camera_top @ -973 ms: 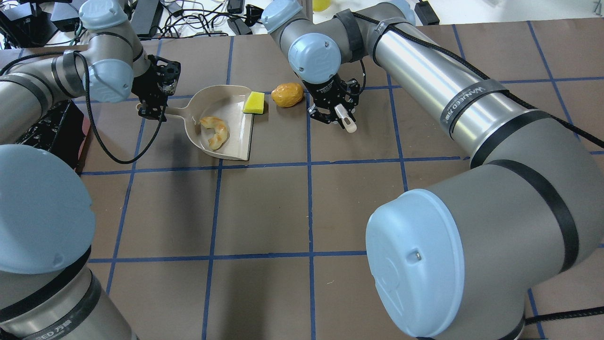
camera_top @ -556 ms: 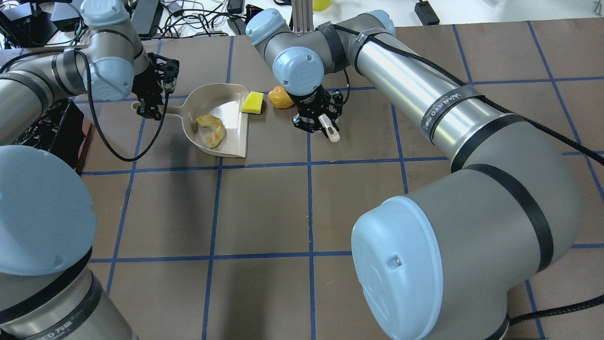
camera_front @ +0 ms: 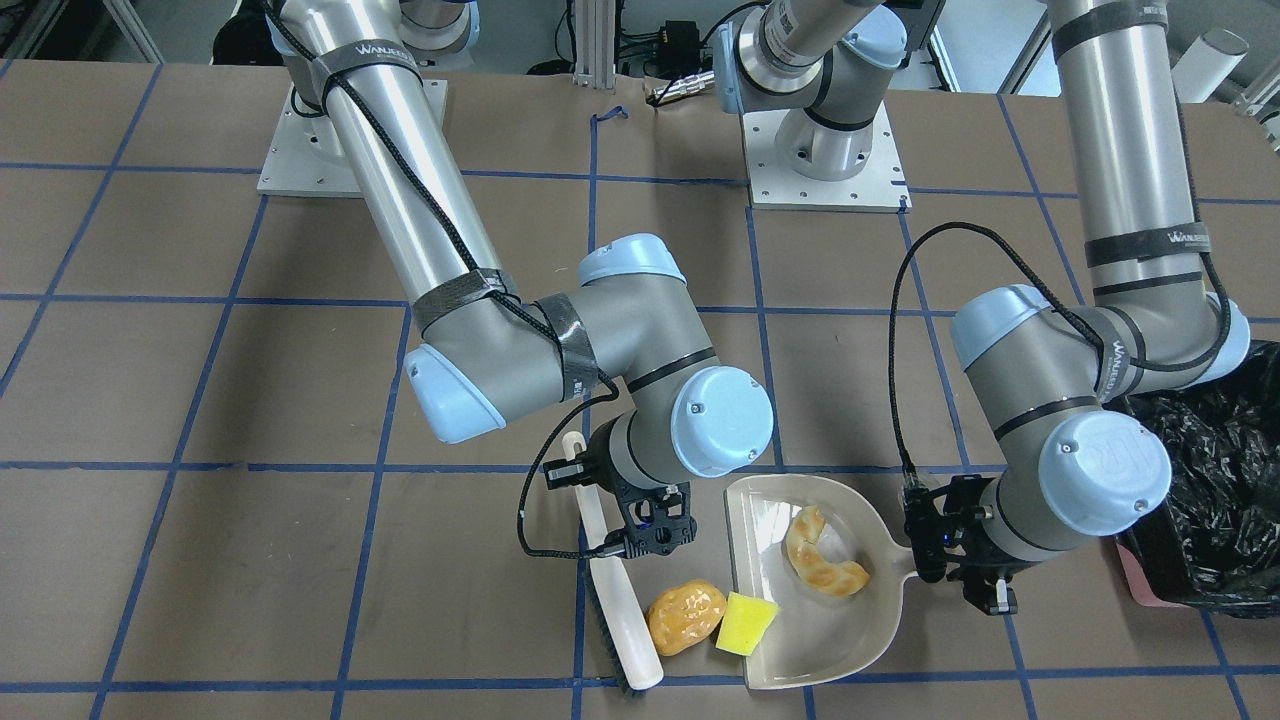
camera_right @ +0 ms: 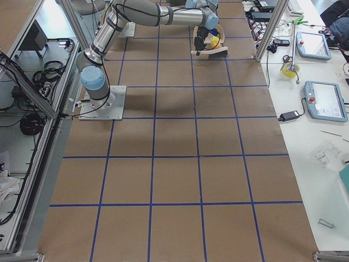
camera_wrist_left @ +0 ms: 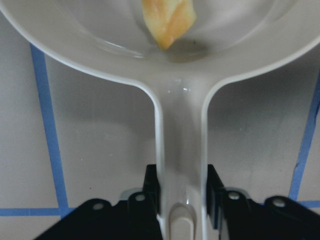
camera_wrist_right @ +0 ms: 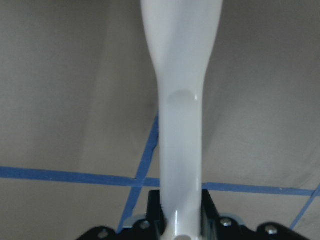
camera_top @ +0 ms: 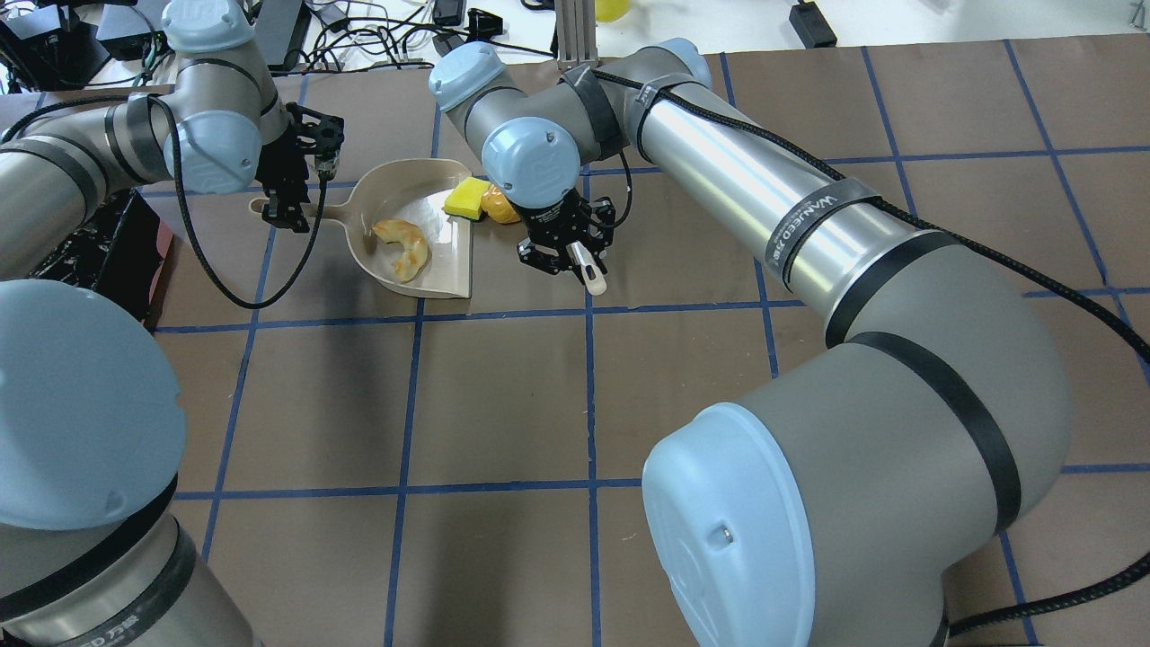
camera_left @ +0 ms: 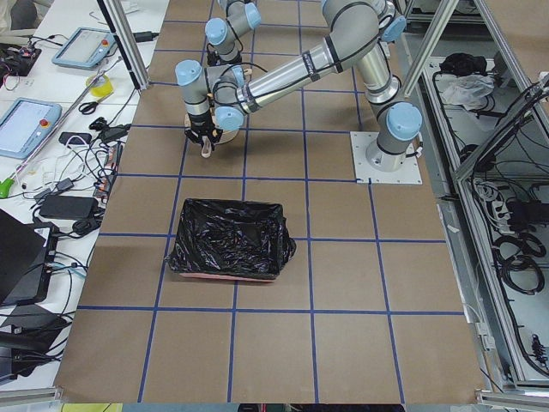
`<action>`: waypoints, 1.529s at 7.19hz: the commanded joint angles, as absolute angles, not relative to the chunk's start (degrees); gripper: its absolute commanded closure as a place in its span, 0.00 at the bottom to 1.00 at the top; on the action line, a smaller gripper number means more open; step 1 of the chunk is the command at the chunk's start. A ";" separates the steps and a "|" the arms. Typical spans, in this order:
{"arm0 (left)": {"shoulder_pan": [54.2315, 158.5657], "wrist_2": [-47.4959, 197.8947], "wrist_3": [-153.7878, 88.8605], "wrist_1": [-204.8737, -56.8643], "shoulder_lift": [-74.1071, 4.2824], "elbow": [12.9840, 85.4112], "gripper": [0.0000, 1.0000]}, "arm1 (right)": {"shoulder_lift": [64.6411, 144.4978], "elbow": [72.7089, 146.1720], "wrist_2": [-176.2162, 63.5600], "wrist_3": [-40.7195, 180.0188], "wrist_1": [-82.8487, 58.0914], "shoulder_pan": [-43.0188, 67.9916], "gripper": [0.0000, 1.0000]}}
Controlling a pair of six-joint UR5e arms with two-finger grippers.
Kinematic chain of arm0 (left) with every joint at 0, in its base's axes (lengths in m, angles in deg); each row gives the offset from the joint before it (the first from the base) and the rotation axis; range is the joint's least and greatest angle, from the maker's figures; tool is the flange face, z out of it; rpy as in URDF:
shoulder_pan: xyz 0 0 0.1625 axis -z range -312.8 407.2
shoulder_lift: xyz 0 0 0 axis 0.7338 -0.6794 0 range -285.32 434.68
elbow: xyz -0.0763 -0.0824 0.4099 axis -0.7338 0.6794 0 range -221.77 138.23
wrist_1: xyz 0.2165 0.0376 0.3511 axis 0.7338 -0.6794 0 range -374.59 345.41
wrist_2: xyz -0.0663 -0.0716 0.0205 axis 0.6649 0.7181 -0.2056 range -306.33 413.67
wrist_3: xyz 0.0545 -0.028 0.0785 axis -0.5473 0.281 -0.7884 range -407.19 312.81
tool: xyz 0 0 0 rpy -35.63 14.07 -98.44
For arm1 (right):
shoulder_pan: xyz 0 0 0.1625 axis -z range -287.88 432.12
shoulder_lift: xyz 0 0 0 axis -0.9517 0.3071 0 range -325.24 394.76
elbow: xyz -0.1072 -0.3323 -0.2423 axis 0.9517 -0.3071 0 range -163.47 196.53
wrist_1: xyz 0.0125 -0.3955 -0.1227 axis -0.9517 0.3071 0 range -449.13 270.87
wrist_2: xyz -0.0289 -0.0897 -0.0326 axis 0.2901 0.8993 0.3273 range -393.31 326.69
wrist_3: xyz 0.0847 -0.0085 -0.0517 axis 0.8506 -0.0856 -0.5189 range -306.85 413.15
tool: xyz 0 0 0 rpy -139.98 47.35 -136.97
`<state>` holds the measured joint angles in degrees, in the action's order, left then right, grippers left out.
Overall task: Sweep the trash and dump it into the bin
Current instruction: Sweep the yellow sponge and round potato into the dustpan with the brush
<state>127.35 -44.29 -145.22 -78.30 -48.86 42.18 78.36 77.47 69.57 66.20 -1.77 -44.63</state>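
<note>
The beige dustpan (camera_top: 440, 261) lies flat on the table, and my left gripper (camera_top: 287, 202) is shut on its handle (camera_wrist_left: 182, 150). A tan croissant (camera_top: 404, 244) rests inside the pan. My right gripper (camera_top: 564, 247) is shut on the white brush (camera_front: 625, 600), whose bristle side presses a golden-brown lump (camera_front: 685, 617). The lump touches the yellow sponge wedge (camera_front: 748, 622), which sits at the pan's open edge. The bin (camera_front: 1210, 480) with its black bag stands beyond the left arm, apart from the pan.
Cables and power bricks (camera_top: 359, 36) crowd the far table edge behind the dustpan. The arms' base plates (camera_front: 825, 170) sit at the robot's side of the table. Blue tape lines grid the brown surface. Tablets (camera_left: 30, 124) lie on a side bench.
My right arm has swept the brush leftward, pushing the golden lump against the sponge and both to the dustpan's mouth. The left gripper and dustpan have barely shifted.
</note>
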 commanded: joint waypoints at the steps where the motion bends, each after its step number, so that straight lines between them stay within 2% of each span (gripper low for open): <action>1: 127.36 -44.24 -145.19 -78.14 -48.98 42.25 0.96 | 77.74 77.35 65.06 70.27 0.25 -46.44 1.00; 9: 127.36 -43.98 -145.19 -78.13 -48.98 42.43 0.96 | 77.30 76.48 48.90 84.34 9.57 -51.63 1.00; 11: 127.36 -43.72 -145.28 -78.13 -49.07 42.51 0.96 | 79.05 76.47 49.13 82.70 7.14 -50.76 1.00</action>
